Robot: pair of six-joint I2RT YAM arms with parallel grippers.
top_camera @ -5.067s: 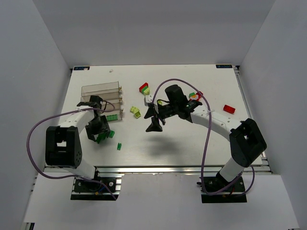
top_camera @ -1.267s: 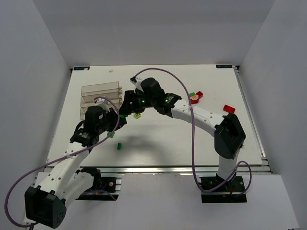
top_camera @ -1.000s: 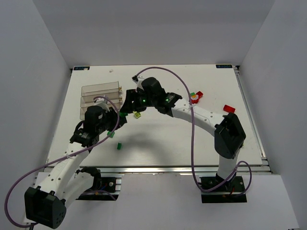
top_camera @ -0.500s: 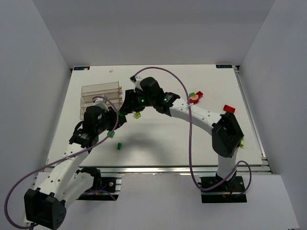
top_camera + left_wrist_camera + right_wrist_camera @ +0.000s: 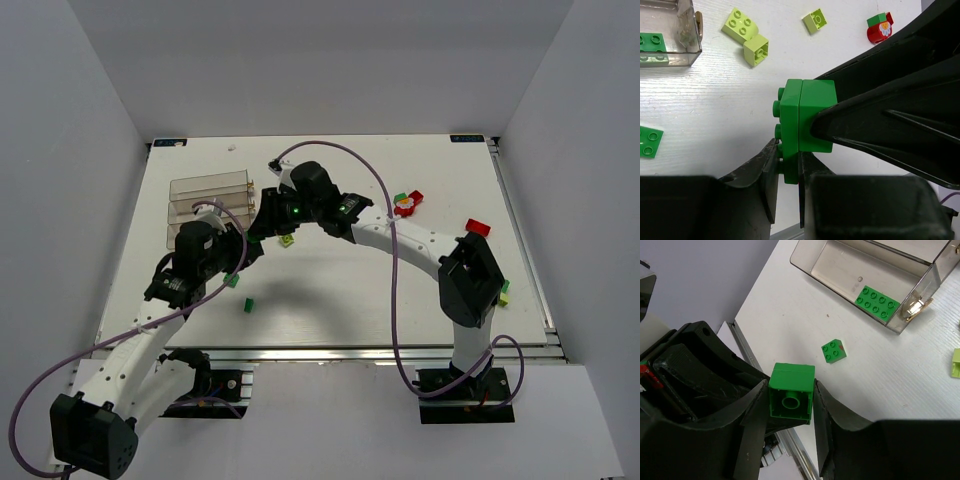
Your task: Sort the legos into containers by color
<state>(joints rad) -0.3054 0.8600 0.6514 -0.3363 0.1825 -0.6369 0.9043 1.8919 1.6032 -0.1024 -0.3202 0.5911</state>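
A dark green lego [image 5: 800, 120], two bricks stacked together, hangs in the air between both arms. My left gripper [image 5: 787, 155] is shut on the studded half of it. My right gripper [image 5: 790, 387] is shut on the square half [image 5: 791, 399], with one finger against each side. From above, the two grippers meet just right of the containers [image 5: 205, 190]. The clear tray [image 5: 810, 260] holds a flat green lego [image 5: 877, 301] in one compartment. A small green lego [image 5: 834, 351] lies on the table near the tray.
Lime legos [image 5: 740, 27] [image 5: 756, 50] [image 5: 815, 21] lie right of the tray. A red and green piece with a white flower [image 5: 405, 203] and a red brick [image 5: 478, 228] sit at the right. Two green pieces [image 5: 232, 281] [image 5: 248, 304] lie near the front.
The right gripper's fingers have drawn in onto the green lego that the left gripper holds. Both arms have moved and turned a good deal.
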